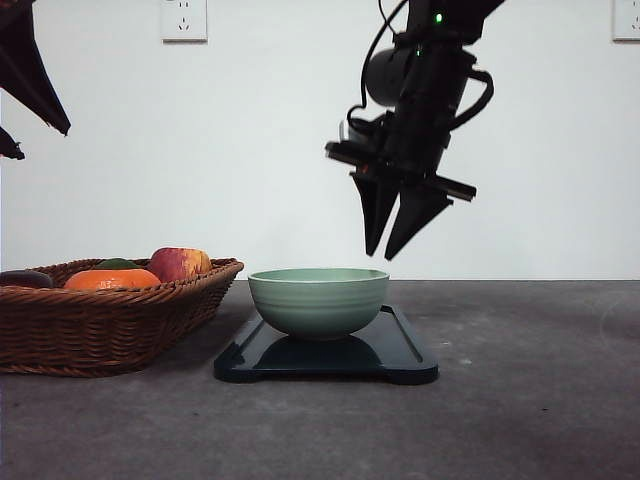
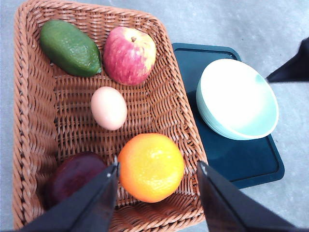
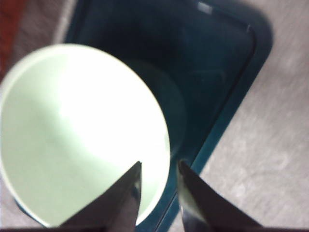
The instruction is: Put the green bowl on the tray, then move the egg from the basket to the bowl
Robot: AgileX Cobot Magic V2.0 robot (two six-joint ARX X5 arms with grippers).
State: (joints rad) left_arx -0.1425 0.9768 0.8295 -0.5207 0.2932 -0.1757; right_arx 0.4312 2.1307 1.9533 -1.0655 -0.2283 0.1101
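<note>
One green bowl on one tray; one egg in basket, apple at its 1 o'clock; left gripper wide apart, right gripper slightly apart, both empty

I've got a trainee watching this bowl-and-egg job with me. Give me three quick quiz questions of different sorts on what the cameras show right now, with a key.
1. True or false: the green bowl already sits on the tray.
2. Multiple choice: in the left wrist view, the egg lies in the basket between which two items?
A. the apple and the orange
B. a banana and a lemon
C. two more eggs
3. Fill in: the right end effector hangs above the bowl's ____ with its fingers a little apart, holding nothing.

Key
1. True; the bowl stands upright on the tray beside the basket.
2. A
3. rim

The left end effector is open above the basket.
</note>
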